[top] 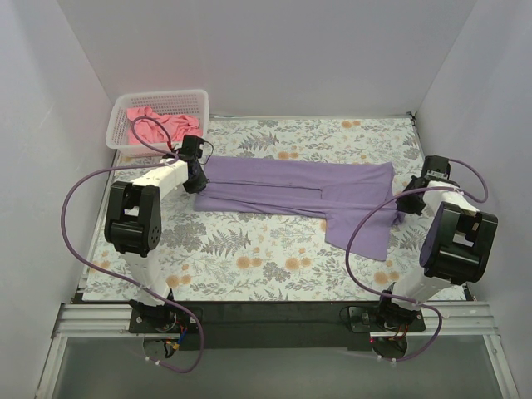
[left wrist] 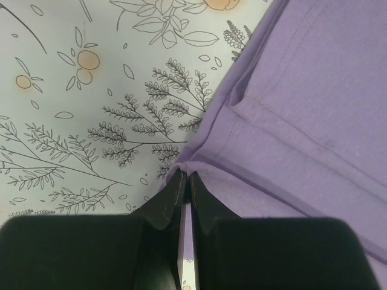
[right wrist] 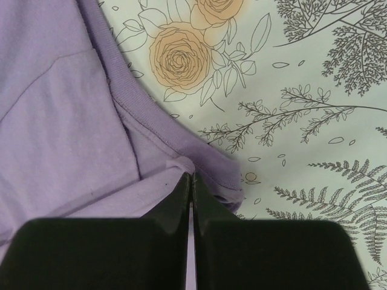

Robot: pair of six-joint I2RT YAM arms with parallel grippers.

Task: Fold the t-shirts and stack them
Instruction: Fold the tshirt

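The lavender-purple t-shirt [top: 291,187] lies across the middle of the table as a long, narrow folded band, with one sleeve hanging toward the front right. My left gripper [top: 199,181] is at its left end, shut on a pinched fold of the hem edge [left wrist: 184,176]. At the right end my right gripper [top: 401,214] is shut on the purple cloth beside the ribbed collar [right wrist: 191,177]. The salmon-pink t-shirt [top: 158,126] sits crumpled in the basket at the back left.
The white mesh basket [top: 166,94] stands in the back left corner, just behind my left wrist. The floral tablecloth [top: 249,249] covers the table. White walls close in the left, back and right sides.
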